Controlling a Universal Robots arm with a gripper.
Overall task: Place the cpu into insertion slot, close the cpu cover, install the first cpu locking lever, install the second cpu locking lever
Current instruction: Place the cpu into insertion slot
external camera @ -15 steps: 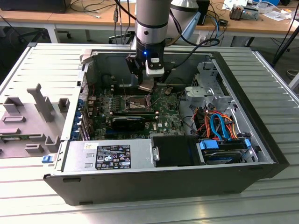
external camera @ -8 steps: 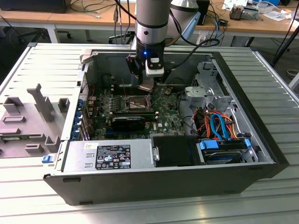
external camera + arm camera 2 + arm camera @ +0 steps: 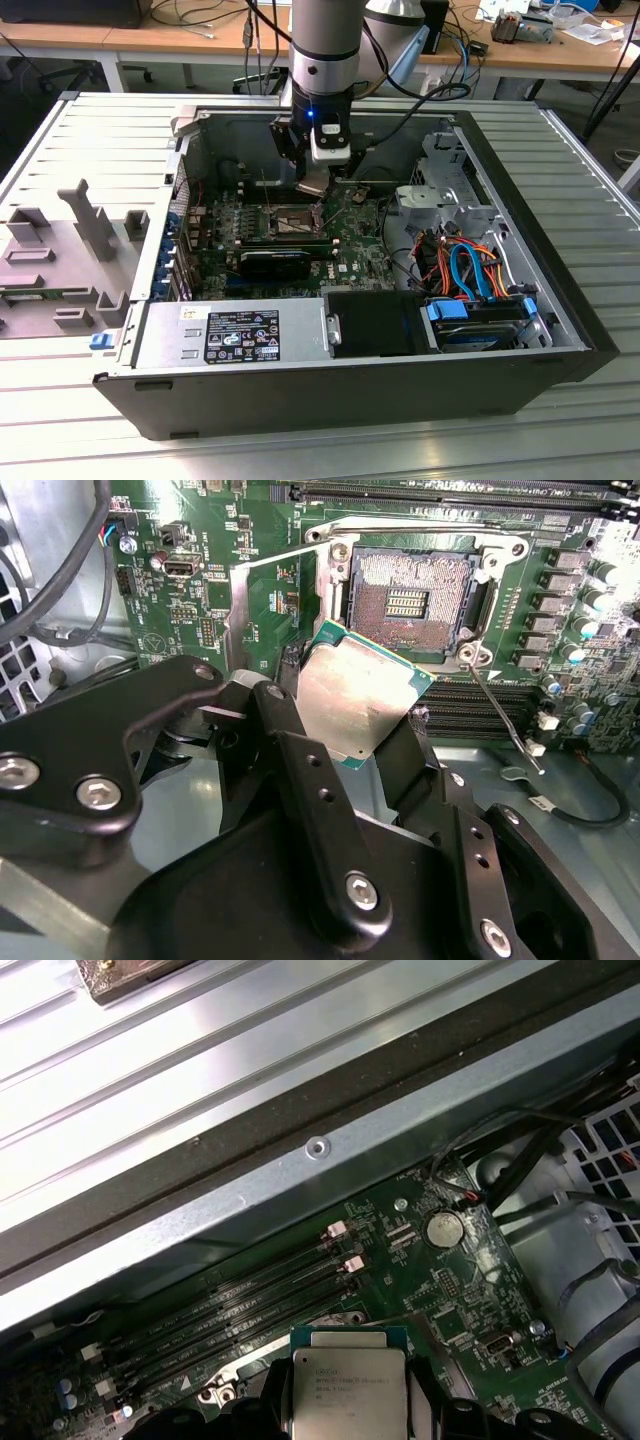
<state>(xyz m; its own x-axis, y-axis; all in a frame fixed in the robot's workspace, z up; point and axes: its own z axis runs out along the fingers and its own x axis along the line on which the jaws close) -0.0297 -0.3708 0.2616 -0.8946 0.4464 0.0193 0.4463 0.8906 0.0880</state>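
An open computer case (image 3: 350,400) is lying on its side on a ribbed metal table (image 3: 560,440). The arm (image 3: 325,50) is reaching down into the case over the green motherboard (image 3: 350,250). The gripper (image 3: 350,725) is hanging above the board, its two black fingers (image 3: 300,765) clamping opposite edges of the cpu (image 3: 355,695) and holding it tilted, clear of the board. The cpu cover (image 3: 237,620) is standing raised at one side of the insertion slot (image 3: 410,602), which is lying bare with its field of contacts showing. The cpu is hovering just beside the slot, with one corner overlapping the slot's silver rim in the second wrist view. A thin locking lever (image 3: 505,725) is angling away from the slot's corner.
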